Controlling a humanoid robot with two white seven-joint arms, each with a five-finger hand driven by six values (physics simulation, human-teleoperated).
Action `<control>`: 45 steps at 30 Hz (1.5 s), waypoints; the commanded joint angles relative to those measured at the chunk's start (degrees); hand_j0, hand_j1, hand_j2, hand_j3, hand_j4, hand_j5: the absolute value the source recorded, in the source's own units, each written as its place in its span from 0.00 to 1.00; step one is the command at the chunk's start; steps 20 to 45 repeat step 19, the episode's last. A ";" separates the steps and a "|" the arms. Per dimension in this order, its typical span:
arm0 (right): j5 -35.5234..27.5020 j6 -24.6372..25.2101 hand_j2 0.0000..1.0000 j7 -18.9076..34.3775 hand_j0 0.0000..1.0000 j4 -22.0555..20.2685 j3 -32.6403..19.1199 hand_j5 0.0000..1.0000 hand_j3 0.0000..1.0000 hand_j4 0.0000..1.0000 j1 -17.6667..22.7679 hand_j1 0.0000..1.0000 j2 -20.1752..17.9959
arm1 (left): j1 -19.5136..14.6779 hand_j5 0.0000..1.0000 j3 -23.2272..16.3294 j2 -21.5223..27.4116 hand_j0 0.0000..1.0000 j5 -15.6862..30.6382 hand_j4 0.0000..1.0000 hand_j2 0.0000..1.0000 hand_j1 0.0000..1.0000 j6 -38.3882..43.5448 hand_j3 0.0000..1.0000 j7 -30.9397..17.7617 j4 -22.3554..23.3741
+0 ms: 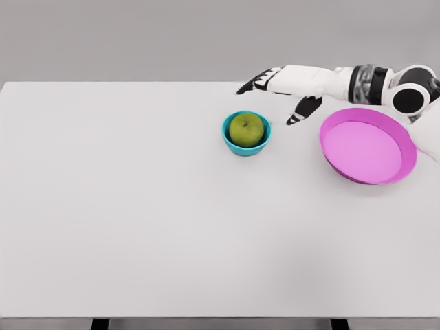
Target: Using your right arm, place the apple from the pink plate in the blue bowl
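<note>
Green apple [246, 128] sat in blue bowl [246, 143]; right hand [289, 86] hovered just beyond, fingers spread and empty, beside bare pink plate [405, 148] on white table [137, 220]

Green apple [246, 128] sits in the blue bowl [231, 139], left of the seemingly bare pink plate [405, 143].

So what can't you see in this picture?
- Head view: the underside of the apple is hidden by the wall of the blue bowl.
- Head view: the right arm past its elbow is cut off by the right edge, above the pink plate.
- The left arm is not in view at all.
- The right robot hand: its palm faces away.
</note>
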 commanded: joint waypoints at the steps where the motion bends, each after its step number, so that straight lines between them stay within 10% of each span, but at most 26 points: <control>1: -0.82 -0.47 1.00 -0.04 1.00 -6.59 -11.75 1.00 1.00 1.00 0.70 1.00 -5.99 | 0.00 1.00 0.00 0.00 1.00 0.00 1.00 1.00 1.00 0.00 1.00 -0.01 0.03; 4: -1.00 -0.66 1.00 -0.04 1.00 -11.69 -17.73 1.00 1.00 1.00 6.86 1.00 -10.73 | 0.00 1.00 0.00 0.00 1.00 0.00 1.00 1.00 1.00 0.00 1.00 -0.01 -0.06; 10: -1.09 -0.64 1.00 -0.04 1.00 -18.81 -35.14 1.00 1.00 1.00 24.00 1.00 -7.83 | 0.00 1.00 0.00 0.00 1.00 0.00 1.00 1.00 1.00 0.00 1.00 -0.01 0.03; 17: -0.30 -0.29 1.00 -0.04 1.00 -18.11 -34.96 1.00 1.00 1.00 26.37 1.00 -3.00 | 0.00 1.00 0.00 0.00 1.00 0.00 1.00 1.00 1.00 0.00 1.00 -0.01 0.03; 45: -0.30 -0.29 1.00 -0.04 1.00 -18.02 -34.96 1.00 1.00 1.00 26.46 1.00 -3.00 | 0.00 1.00 0.00 0.00 1.00 0.00 1.00 1.00 1.00 0.00 1.00 -0.01 0.03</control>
